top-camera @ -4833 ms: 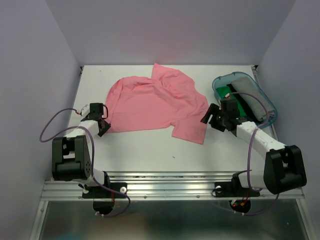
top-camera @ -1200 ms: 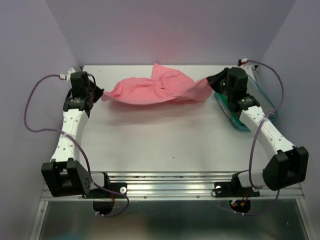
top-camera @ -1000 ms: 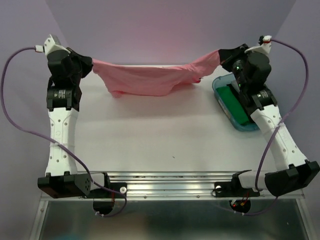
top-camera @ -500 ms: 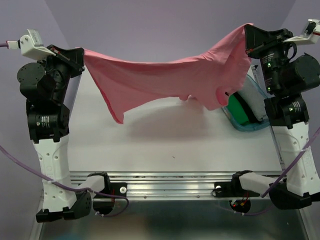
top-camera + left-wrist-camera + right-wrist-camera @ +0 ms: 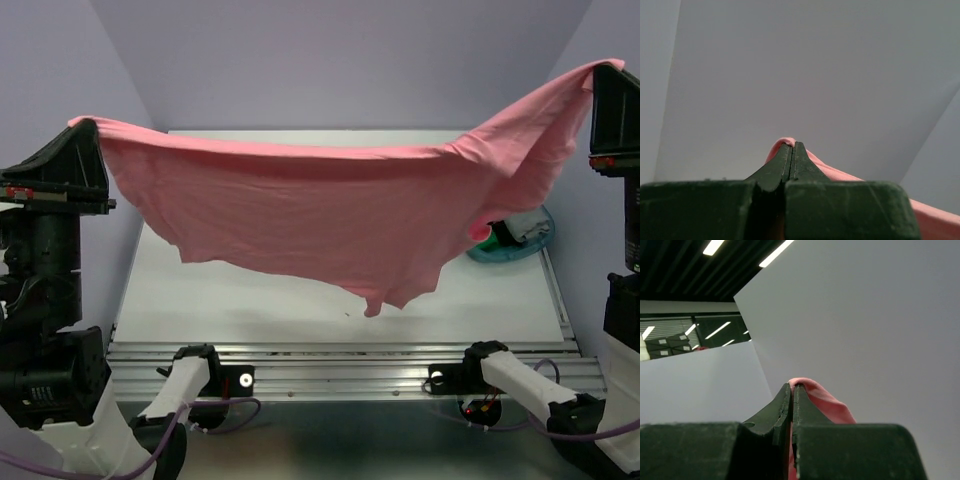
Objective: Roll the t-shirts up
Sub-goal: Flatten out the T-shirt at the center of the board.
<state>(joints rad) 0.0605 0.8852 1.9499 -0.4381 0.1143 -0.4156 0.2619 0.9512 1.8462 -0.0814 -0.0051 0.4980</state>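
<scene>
Pale lilac walls (image 5: pixel 350 60) fill the top and sides of the overhead view. The white counter (image 5: pixel 250 300) runs across the lower middle, with a metal rail (image 5: pixel 340 355) along its near edge.

The pink t-shirt (image 5: pixel 320 215) is off the counter. It hangs spread like a banner from the left edge of the frame to the upper right corner. Its top edge sags a little at the centre, and its lower hem drops to a point low in the middle, above the counter.

The left arm (image 5: pixel 45 300) stands tall at the left edge and the right arm (image 5: pixel 625 220) at the right edge, each holding one end of the cloth.

At the right of the frame, partly behind the hanging cloth, a translucent teal tub (image 5: pixel 530 235) sits on the counter. A green cloth (image 5: pixel 487 237) and a grey cloth (image 5: pixel 520 228) show inside it.

The left tool (image 5: pixel 85 125) is pressed together on the shirt's left corner. In the left wrist view that tool (image 5: pixel 792 147) has its jaws flush, with a fold of pink t-shirt (image 5: pixel 825 170) coming out behind the tips.

The right tool (image 5: pixel 600 70) pinches the opposite corner, which is held higher. In the right wrist view that tool (image 5: pixel 792 387) is likewise closed on the pink t-shirt (image 5: pixel 825 405).
</scene>
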